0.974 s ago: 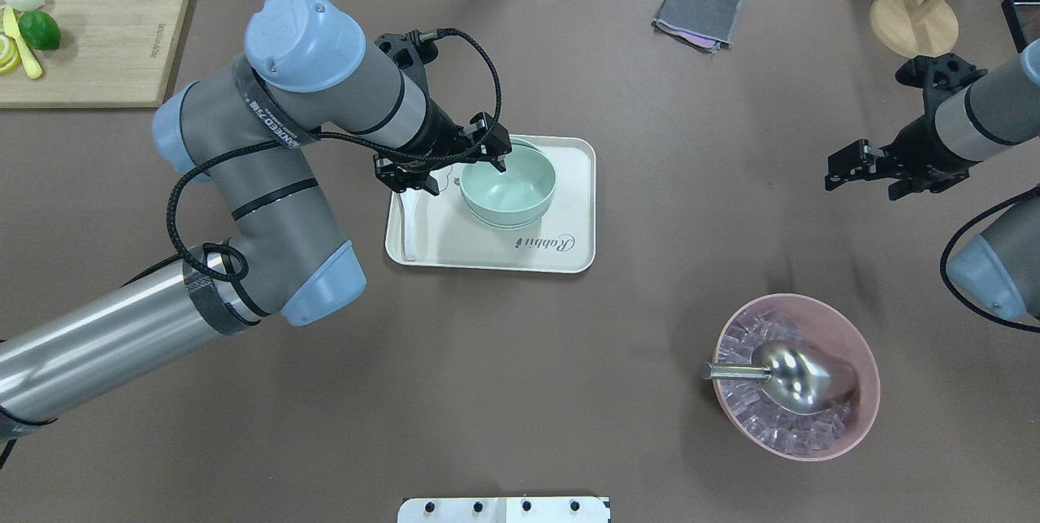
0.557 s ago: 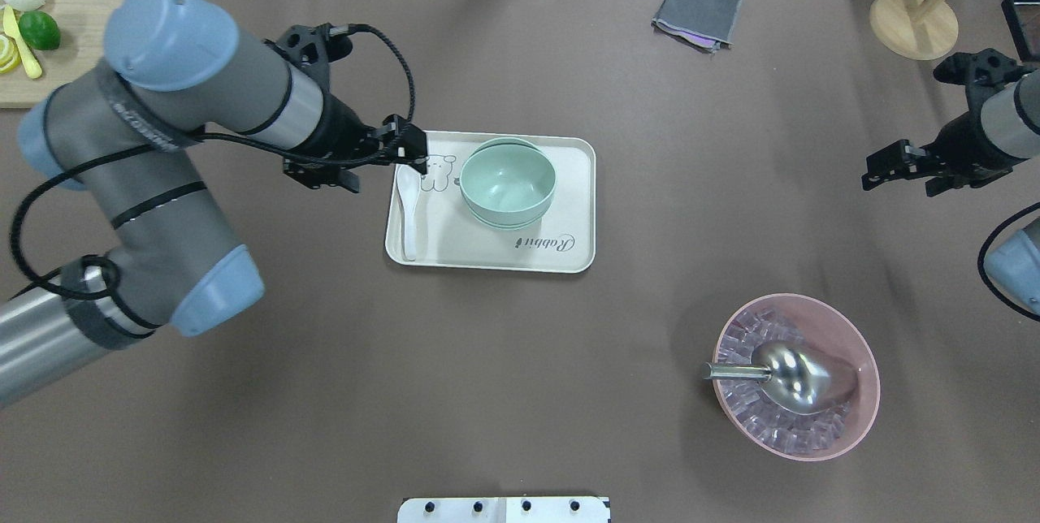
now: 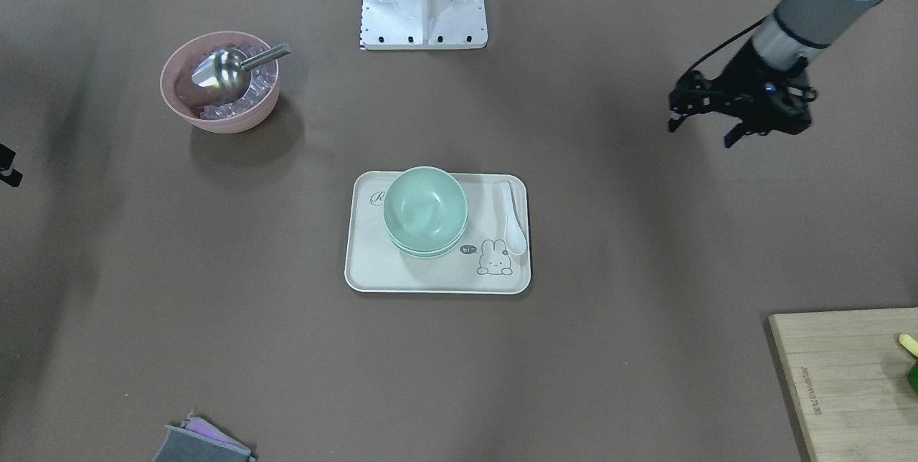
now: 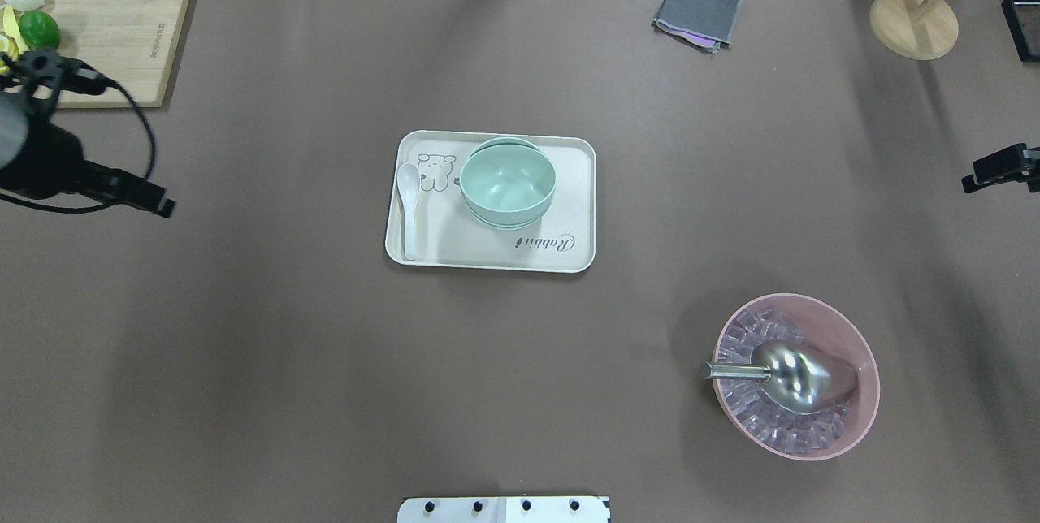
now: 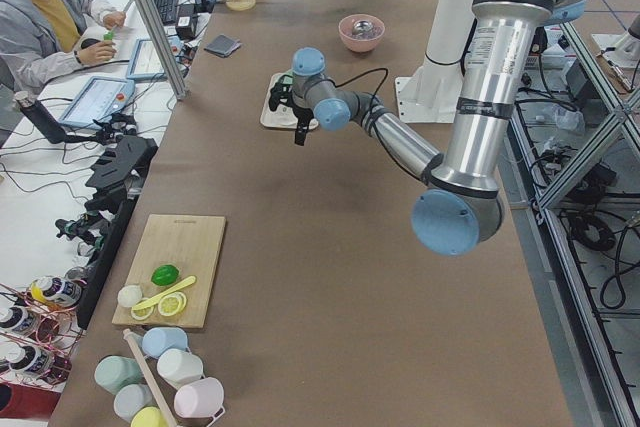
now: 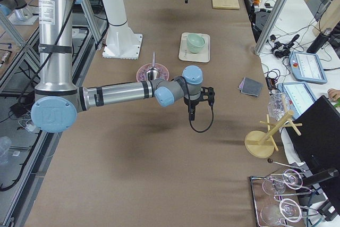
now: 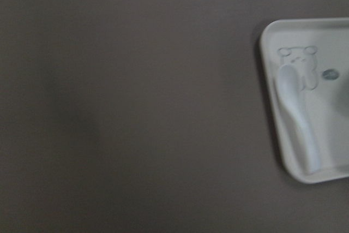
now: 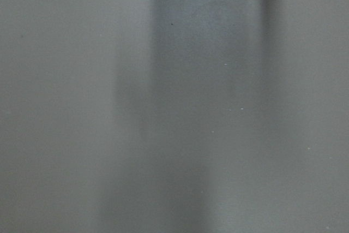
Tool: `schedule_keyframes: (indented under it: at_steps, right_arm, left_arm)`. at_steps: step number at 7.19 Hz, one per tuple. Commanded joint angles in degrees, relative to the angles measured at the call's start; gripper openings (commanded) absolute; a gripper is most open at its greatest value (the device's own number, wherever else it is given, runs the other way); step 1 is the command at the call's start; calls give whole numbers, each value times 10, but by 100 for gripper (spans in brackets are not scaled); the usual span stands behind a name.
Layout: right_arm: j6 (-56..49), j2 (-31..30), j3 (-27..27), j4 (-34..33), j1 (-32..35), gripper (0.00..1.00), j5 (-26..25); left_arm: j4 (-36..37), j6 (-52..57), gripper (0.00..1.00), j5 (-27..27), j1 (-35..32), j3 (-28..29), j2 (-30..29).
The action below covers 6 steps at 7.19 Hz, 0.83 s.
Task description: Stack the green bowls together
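Green bowls (image 4: 508, 182) sit nested in one stack on the tray (image 4: 487, 255) in the middle of the bench (image 4: 244, 360), spoon (image 4: 409, 206) just beside them. Farther off, the left jaws hang spread and empty — well apart from the tray. The right jaws are open.

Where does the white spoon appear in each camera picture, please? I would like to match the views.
Front-facing: spoon at the right edge of the tray, beside the rabbit drawing.
Overhead: spoon at the tray's left edge.
Left wrist: spoon at the picture's right.
Left side view: cannot tell, tray partly hidden.
Right side view: too small to tell.
Right wrist: not in it.
Shared landmark: the rabbit drawing by the spoon's rounded end.
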Motion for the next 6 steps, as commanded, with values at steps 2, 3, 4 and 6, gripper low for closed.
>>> schedule_keyframes:
  at_steps: [2, 3, 4, 6]
  right_arm:
    - [-119, -33, -1, -7, 75, 100, 16]
    - [-123, -34, -1, -7, 83, 100, 18]
    - [-123, -31, 1, -14, 91, 100, 26]
    - [-124, -1, 11, -77, 102, 100, 26]
  left_arm:
    - [39, 300, 98, -110, -237, 72, 90]
    - [109, 377, 98, -109, -264, 81, 89]
    - [180, 414, 98, -84, -280, 81, 80]
    - [185, 417, 98, -59, -283, 89, 87]
